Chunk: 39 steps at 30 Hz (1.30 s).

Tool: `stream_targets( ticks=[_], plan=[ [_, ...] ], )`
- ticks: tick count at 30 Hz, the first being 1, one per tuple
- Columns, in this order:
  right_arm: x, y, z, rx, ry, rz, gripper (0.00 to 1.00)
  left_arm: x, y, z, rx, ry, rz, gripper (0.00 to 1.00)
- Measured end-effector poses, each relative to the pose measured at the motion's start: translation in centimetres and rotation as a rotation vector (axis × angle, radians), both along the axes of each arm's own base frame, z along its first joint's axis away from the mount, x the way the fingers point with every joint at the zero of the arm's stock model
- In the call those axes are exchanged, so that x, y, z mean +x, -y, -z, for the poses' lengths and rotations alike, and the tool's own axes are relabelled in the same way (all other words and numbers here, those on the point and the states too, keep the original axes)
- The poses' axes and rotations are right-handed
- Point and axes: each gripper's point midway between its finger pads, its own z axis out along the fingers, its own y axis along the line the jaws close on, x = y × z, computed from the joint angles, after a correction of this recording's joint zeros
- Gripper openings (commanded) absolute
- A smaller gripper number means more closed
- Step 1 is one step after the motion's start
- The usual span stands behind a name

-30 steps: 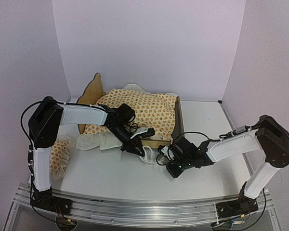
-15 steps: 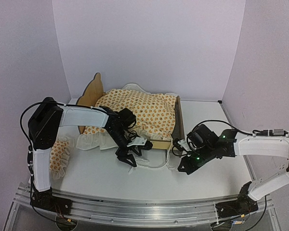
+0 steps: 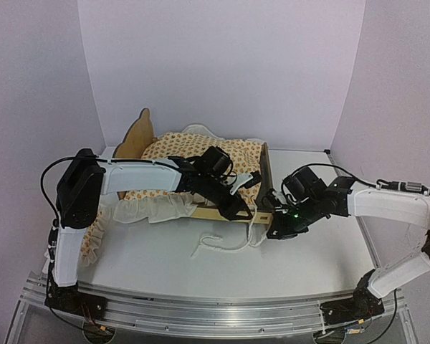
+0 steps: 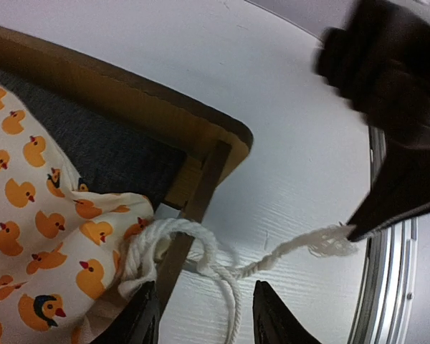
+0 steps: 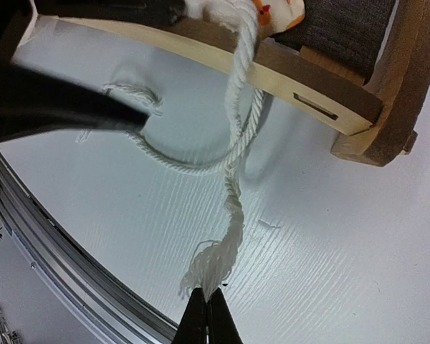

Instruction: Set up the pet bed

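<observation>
The pet bed [image 3: 266,170] stands mid-table, its scalloped headboard [image 3: 138,133] at the left. The duck-patterned cushion [image 3: 201,159] lies in it. A white tie cord [image 4: 213,259] runs from the cushion's corner over the frame's foot corner [image 4: 216,147] onto the table. My left gripper [image 4: 204,319] hangs open above that cord loop, one strand passing between its fingers [image 4: 271,315] without touching them. My right gripper [image 5: 207,309] is shut on the cord's frayed end [image 5: 216,259], low over the table just in front of the bed's foot corner [image 3: 274,231].
A small matching ruffled pillow [image 3: 93,231] lies at the left near the left arm. Another loose stretch of white cord [image 3: 222,245] curls on the table in front of the bed. The table's metal front rail [image 5: 64,251] runs well in front of my right gripper.
My left gripper has opened and swung right, from the bed's front side to its foot corner. My right gripper has carried the cord end right and toward the bed.
</observation>
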Motion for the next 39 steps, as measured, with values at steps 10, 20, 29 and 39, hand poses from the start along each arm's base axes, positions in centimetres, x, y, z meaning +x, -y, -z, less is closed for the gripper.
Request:
stream_targets(
  ticks=[10,20,29,39],
  plan=[
    [0.7,-0.1,-2.6,0.092,0.067,0.062,0.0,0.5,0.9,0.1,-0.004,-0.125,-0.222,0.34],
    [1.3,0.1,-2.0,0.085,0.06,0.081,0.0,-7.0,-0.5,4.7,0.153,-0.203,-0.161,0.51],
    [1.5,-0.2,-1.7,0.095,0.058,0.078,0.0,-3.4,-0.3,8.1,0.183,-0.202,-0.269,0.5],
    [1.2,0.0,-1.2,0.105,0.062,0.077,0.0,-1.2,0.1,8.7,0.157,-0.255,-0.382,0.43]
  ],
)
